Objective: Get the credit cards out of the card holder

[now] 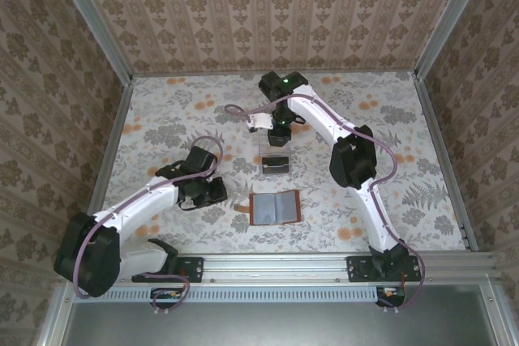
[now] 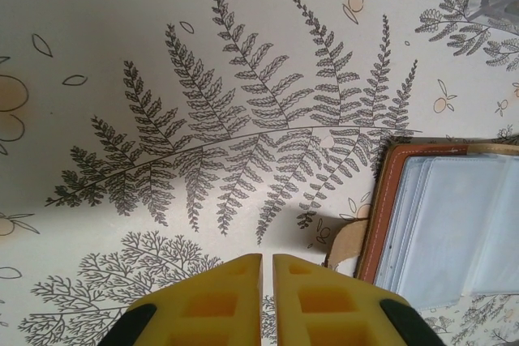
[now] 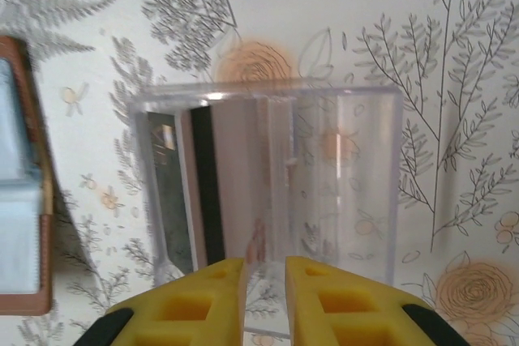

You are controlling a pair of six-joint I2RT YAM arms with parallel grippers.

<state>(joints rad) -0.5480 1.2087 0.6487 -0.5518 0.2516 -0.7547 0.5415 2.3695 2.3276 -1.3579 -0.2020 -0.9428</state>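
Any print on the dark grey and silvery credit cards (image 3: 204, 192) is too blurred to read. They stand on edge inside a small clear plastic box (image 3: 340, 176). The flat reddish-brown leather card holder (image 1: 274, 208) lies open just nearer the arm bases, on a pale tablecloth (image 1: 389, 192) printed with grey ferns and orange blooms. Brown damask wallpaper (image 1: 268, 14) surrounds it. The left gripper (image 2: 267, 301), fingers together, sits low beside the holder. The right gripper (image 3: 264, 301), fingers slightly parted and empty, points down over the box.

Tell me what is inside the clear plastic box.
In the clear plastic box, credit cards sit overlapped at one side: one dark grey, one pale with a dark stripe. Their overlap hides the count.
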